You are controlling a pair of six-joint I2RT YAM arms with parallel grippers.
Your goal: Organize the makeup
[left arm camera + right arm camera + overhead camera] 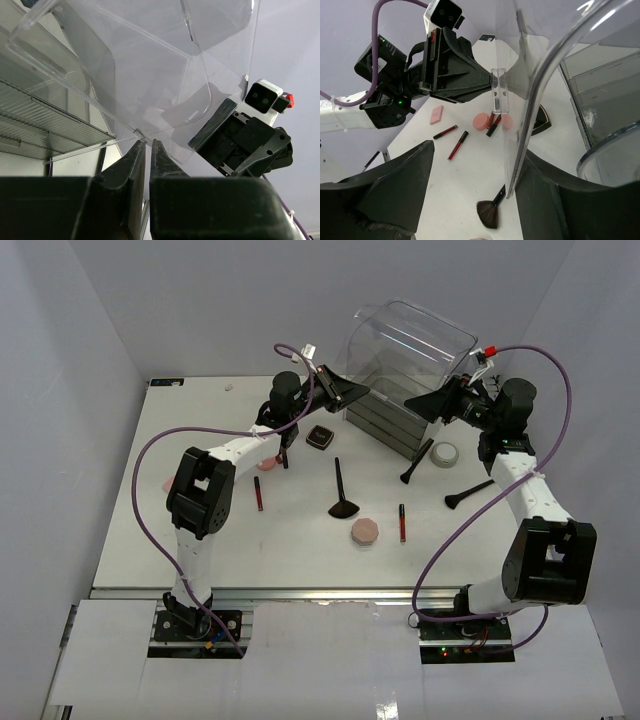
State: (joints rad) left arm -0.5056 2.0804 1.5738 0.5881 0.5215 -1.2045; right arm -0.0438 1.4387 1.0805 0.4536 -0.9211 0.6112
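Overhead, black fan brush (343,502) and pink octagonal puff (365,531) lie mid-frame on open white table (200,550). Wrist views alone show the left gripper (145,144) pinching the tab of the clear plastic lid (520,125), the right gripper (477,150) spread astride its edge.

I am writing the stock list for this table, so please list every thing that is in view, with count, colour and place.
clear plastic drawer box: one, transparent, at the back of the white table
small square black compact: one, black, left of the box
black fan-headed brush: one, black, table middle
plain black-handled brushes: two, black, right side
pink octagonal puff: one, pink, near the fan brush's head
thin dark-red pencil sticks: two plainly seen, dark red, left and right of the puff
small grey round pot: one, grey, right side, beside a brush
small pink square pad: one, pink, far left
left tool: one, black, shut on the box's lid tab
right tool: one, black, open around the lid's edge
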